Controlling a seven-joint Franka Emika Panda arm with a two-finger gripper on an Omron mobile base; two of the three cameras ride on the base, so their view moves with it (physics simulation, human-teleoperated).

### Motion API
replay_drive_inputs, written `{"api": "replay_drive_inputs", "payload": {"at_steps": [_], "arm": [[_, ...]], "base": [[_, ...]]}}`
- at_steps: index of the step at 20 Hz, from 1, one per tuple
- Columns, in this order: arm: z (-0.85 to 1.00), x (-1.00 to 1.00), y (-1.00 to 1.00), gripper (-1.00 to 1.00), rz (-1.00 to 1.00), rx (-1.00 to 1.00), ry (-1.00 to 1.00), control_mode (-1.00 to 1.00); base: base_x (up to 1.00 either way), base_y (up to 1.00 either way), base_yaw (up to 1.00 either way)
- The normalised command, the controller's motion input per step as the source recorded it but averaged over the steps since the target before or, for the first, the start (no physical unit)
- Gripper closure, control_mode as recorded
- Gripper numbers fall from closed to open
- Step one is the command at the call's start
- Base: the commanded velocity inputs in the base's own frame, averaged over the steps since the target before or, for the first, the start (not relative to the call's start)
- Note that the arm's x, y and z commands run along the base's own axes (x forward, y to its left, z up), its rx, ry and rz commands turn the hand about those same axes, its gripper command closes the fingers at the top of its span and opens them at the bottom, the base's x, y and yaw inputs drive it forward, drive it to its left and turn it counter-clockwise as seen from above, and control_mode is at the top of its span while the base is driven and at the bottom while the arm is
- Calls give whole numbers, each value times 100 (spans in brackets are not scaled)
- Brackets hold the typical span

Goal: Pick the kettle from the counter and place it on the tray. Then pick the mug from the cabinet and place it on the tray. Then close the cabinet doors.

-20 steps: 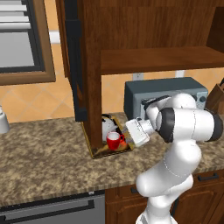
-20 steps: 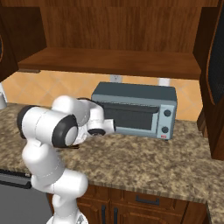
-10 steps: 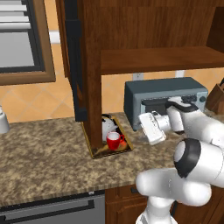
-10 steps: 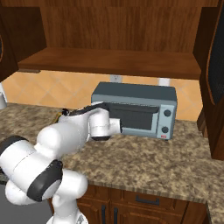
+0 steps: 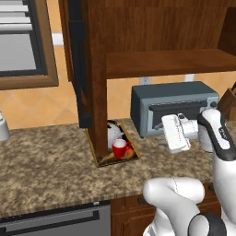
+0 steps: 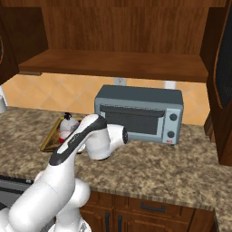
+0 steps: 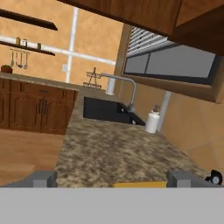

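Left base view: tray (image 5: 102, 160) sits on the granite counter (image 5: 46, 170) just beside the foot of the open cabinet door (image 5: 79, 69). Kettle (image 5: 112, 132) is on the tray at the back, partly hidden by the cabinet (image 5: 152, 37) side panel. Red mug (image 5: 120, 148) is also on the tray, in front of the kettle, touching or nearly touching it, can't tell which. Grey toaster oven (image 5: 173, 107) stands to the right of the tray under the cabinet shelf. The arm's white hand (image 5: 175, 133) hangs in front of the toaster oven, above the counter, well apart from the tray.

Right base view: arm bends across the front, the wrist in front of the toaster oven (image 6: 140, 113). Kettle (image 6: 67, 123) and yellow tray rim (image 6: 47, 140) peek out behind the arm on the left. Second cabinet door (image 6: 222, 68) stands open at right.

Hand view: camera looks along the counter (image 7: 122, 153) toward a sink (image 7: 107, 109) with faucet (image 7: 124, 87) and a white cylinder (image 7: 152, 121). Gripper (image 7: 113, 179) fingertips (image 7: 41, 178) sit far apart at the bottom edge, jaws spread wide, nothing between them. A strip of yellow tray rim (image 7: 139, 184) shows between the tips.
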Motion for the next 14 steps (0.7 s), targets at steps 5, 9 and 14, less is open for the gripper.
{"api": "replay_drive_inputs", "payload": {"at_steps": [5, 9, 14], "arm": [[2, -8, -5, -100, -4, 0, -3, -100], [16, -30, -30, -100, -24, 6, -3, -100], [-1, -8, -12, -100, -17, 2, 0, -100]], "base": [[0, 0, 0], [0, 0, 0], [0, 0, 0]]}}
